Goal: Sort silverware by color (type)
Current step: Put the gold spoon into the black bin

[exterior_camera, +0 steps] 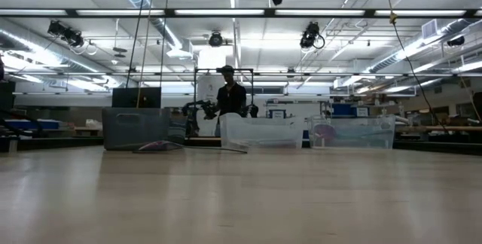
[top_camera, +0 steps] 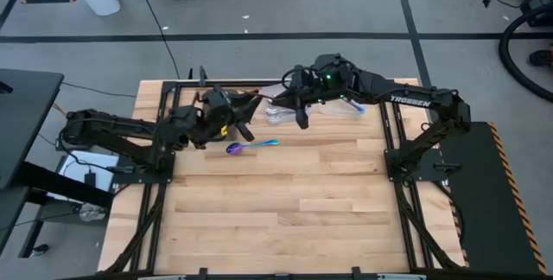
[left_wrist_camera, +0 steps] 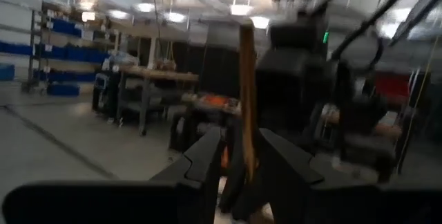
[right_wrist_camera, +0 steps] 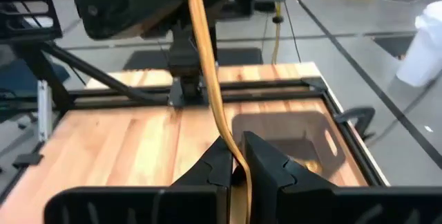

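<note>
A gold spoon [right_wrist_camera: 202, 51] is held slanting in the air over the far middle of the table, between my two grippers. My right gripper [right_wrist_camera: 235, 165] reaches in from the table's right and is shut on the spoon. My left gripper [left_wrist_camera: 243, 158] faces it from the left and is open. Its fingers stand on either side of the same gold spoon [left_wrist_camera: 247, 92], with a gap showing. From above, the left gripper [top_camera: 252, 107] and the right gripper [top_camera: 285, 105] nearly meet. An iridescent blue-purple spoon [top_camera: 251, 146] lies flat on the wood, nearer than both. My right gripper pinches the gold spoon's slim handle [right_wrist_camera: 230, 148] between its two fingers, low on the spoon. The fingers come from the table's right, slanting slightly down, and lie nearly in line with the handle. The spoon reaches from the fingers towards the left gripper, lifted clear of the table.
Clear plastic containers [top_camera: 276, 114] [top_camera: 350, 107] stand along the far edge under the right arm. A rectangular tray with a handle slot [right_wrist_camera: 331, 137] sits at the far left by the left arm. The near half of the wooden table [top_camera: 285, 219] is bare wood. A person [exterior_camera: 230, 97] stands in the room behind.
</note>
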`<state>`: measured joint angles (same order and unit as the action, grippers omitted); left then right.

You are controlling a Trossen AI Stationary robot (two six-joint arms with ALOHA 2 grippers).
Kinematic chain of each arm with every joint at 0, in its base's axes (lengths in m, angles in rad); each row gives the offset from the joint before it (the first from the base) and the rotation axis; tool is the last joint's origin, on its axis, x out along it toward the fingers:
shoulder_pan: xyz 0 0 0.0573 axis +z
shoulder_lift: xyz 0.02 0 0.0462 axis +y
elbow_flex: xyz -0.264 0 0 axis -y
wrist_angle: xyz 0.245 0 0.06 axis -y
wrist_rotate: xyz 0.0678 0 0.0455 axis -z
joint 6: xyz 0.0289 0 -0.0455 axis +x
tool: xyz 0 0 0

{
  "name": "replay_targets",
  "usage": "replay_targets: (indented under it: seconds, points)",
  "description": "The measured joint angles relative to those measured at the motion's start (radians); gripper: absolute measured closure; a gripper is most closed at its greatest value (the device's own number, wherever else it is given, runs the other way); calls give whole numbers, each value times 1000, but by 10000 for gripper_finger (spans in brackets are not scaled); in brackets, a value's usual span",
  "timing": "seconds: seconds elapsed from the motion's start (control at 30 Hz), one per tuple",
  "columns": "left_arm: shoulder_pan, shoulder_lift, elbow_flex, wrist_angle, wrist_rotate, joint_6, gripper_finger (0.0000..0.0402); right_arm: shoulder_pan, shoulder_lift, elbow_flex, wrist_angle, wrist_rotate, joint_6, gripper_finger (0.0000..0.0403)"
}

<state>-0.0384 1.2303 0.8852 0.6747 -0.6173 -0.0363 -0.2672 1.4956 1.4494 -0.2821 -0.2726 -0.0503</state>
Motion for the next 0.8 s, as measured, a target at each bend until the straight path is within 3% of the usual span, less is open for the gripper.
replay_targets:
  seconds: [0.3, 0.5, 0.8]
  points:
    - [-60, -186, 0, -333, -76, -6, 299, -32, -34, 0, -173, 1, -66, 367]
    - [-86, -240, 1, -451, -95, -35, 299, -38, -24, 0, -385, -6, -195, 367]
    - [-31, -151, 13, -592, 109, -282, 299, -14, 30, 0, -502, 34, -249, 367]
